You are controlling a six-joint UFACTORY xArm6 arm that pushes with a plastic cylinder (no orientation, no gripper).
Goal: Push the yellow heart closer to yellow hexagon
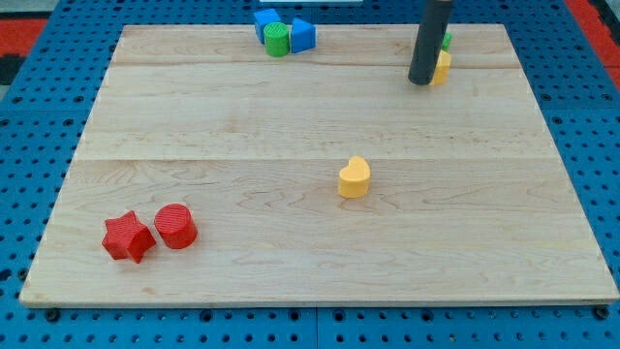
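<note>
Yellow heart (354, 177) (smooth) on wood (242, 126)

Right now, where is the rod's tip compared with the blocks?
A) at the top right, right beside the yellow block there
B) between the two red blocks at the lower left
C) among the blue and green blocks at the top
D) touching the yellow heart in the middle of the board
A: my tip sits at the view's top right against the yellow hexagon, far from the yellow heart mid-board.
</note>
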